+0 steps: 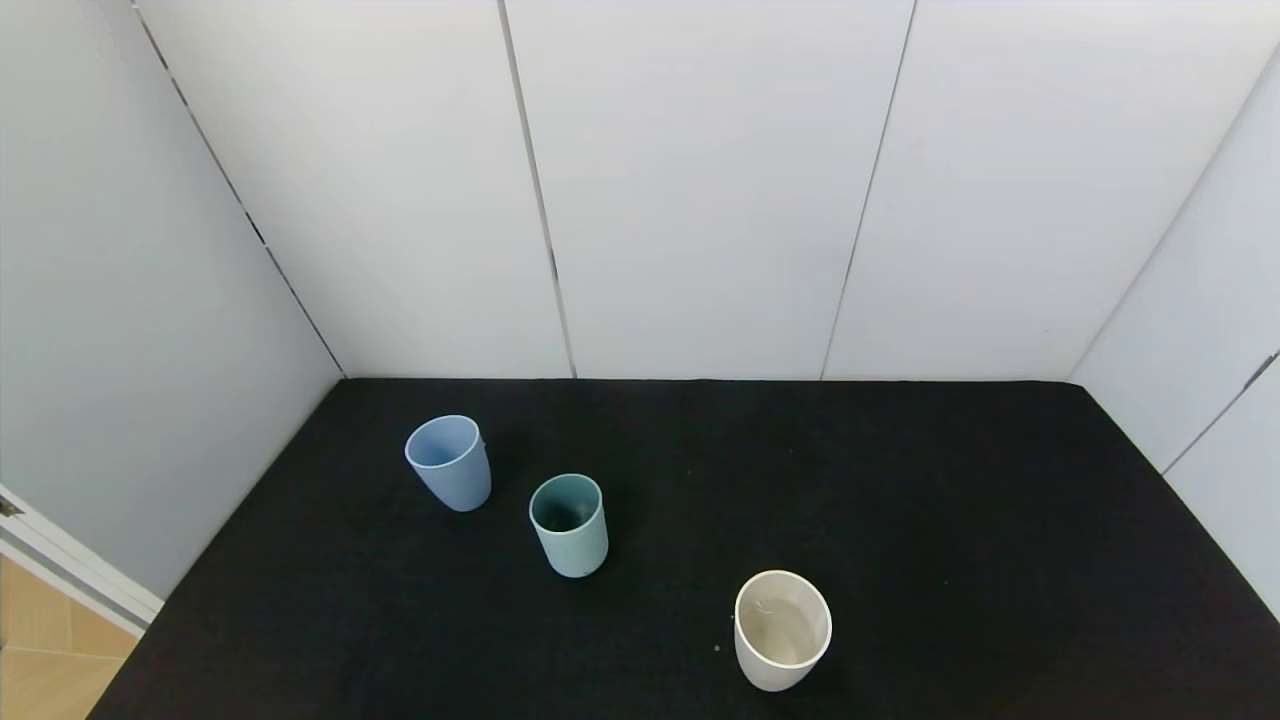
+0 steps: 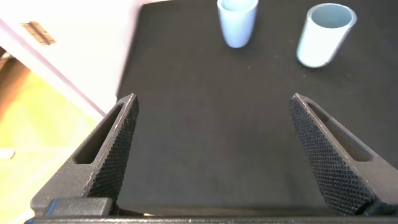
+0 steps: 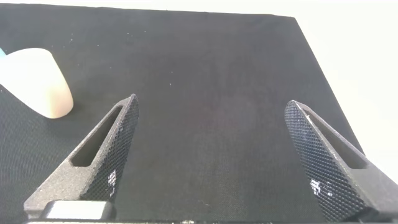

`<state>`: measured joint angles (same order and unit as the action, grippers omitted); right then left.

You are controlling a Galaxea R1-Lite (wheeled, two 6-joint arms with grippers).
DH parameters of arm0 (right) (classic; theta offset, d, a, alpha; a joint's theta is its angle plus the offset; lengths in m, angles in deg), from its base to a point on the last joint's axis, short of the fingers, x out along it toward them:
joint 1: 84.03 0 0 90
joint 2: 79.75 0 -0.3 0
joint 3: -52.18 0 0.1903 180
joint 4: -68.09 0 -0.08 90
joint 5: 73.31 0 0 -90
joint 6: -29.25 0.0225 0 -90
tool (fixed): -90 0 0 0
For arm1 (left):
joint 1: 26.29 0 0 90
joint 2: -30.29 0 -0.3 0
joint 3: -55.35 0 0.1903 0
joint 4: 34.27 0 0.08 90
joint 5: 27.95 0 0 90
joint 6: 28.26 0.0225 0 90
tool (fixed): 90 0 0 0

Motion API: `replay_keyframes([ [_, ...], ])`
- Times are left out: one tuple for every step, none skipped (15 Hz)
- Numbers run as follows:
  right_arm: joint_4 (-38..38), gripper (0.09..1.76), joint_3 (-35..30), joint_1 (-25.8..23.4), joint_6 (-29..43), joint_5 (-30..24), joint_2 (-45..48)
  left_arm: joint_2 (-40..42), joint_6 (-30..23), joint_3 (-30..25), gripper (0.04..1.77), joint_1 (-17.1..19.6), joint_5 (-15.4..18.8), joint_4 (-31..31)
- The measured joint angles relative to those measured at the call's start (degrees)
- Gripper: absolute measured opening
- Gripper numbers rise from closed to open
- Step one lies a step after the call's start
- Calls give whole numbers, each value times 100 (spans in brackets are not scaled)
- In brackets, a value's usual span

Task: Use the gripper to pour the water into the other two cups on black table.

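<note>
Three cups stand upright on the black table [image 1: 900, 500]: a light blue one [image 1: 449, 462] at the back left, a teal-green one [image 1: 569, 524] just right of it and nearer, and a cream-white one [image 1: 782, 629] at the front. A faint shimmer of water [image 1: 785, 625] shows inside the cream cup. Neither arm appears in the head view. My left gripper [image 2: 211, 99] hangs open over bare table, with the blue cup [image 2: 236, 22] and the teal cup [image 2: 323, 34] well ahead of it. My right gripper [image 3: 211, 102] is open too, the cream cup [image 3: 37, 81] off to one side.
White panel walls [image 1: 700, 180] close off the back and both sides of the table. The table's left edge [image 2: 127, 68] meets a white frame and wooden floor [image 1: 40, 650]. Open table lies between the cups and the right wall.
</note>
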<state>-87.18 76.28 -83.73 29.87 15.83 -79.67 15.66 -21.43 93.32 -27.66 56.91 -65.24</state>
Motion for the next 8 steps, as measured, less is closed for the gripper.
replay_keyframes([
  [0, 171, 0, 2, 0, 1, 0, 140, 2, -116, 172, 27, 116, 0],
  [0, 171, 0, 2, 0, 1, 0, 333, 2, -238, 172, 60, 261, 4],
  [0, 171, 0, 2, 0, 0, 0, 549, 6, -347, 172, 79, 385, 0],
  [0, 171, 0, 2, 0, 0, 0, 809, 13, -483, 172, 99, 517, 28],
  [0, 171, 0, 2, 0, 0, 0, 1023, 6, -667, 172, 115, 583, 124],
  [0, 171, -2, 2, 0, 0, 0, 1176, -13, -857, 172, 127, 613, 389],
  [-2, 171, -2, 2, 0, 0, 0, 1285, -18, -1073, 172, 132, 602, 706],
  [-5, 171, -2, 2, 0, -2, 0, 1353, -16, -1248, 172, 132, 561, 951],
])
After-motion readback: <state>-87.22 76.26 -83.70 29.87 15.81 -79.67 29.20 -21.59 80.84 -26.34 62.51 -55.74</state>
